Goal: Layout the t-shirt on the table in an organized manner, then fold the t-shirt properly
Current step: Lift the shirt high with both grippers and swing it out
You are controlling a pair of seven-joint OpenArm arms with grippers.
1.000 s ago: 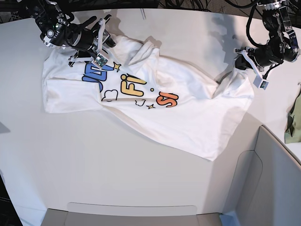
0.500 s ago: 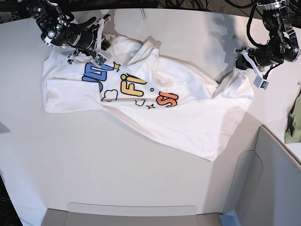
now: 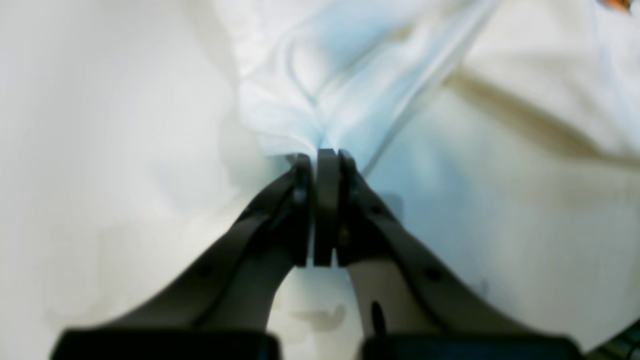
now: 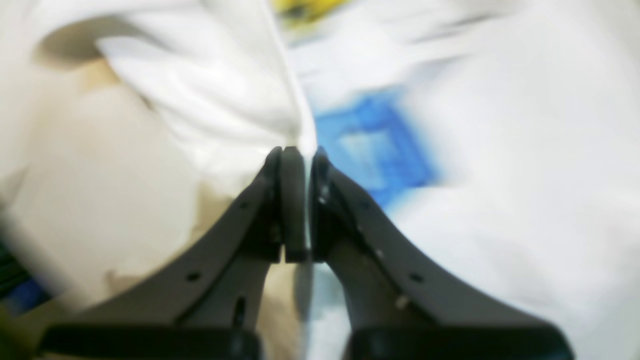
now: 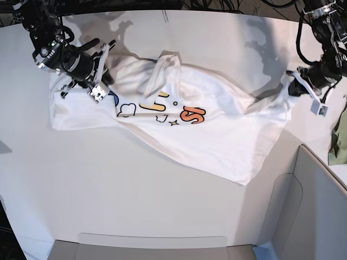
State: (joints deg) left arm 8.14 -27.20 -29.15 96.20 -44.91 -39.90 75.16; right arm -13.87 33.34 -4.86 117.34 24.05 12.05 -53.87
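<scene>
The white t-shirt (image 5: 217,130) lies spread and rumpled across the far half of the white table (image 5: 135,189), its orange and yellow print partly covered by a raised fold. At the shirt's left end my right gripper (image 5: 110,78) is shut on a pinch of cloth, holding it up; in the right wrist view the right gripper (image 4: 297,150) clamps a white fold beside blue print (image 4: 380,150). My left gripper (image 5: 290,86) is shut on the shirt's right corner, and the left wrist view shows the left gripper (image 3: 327,155) clamping bunched white t-shirt cloth (image 3: 350,75).
Grey padded panels stand at the front right (image 5: 309,206) and along the front edge (image 5: 152,246). A green object (image 5: 339,135) hangs at the right border. Dark cables run along the table's far edge.
My right gripper has shut on the shirt's left shoulder area, with cloth now folded over the blue letters. The left gripper has shifted right, tugging its corner.
</scene>
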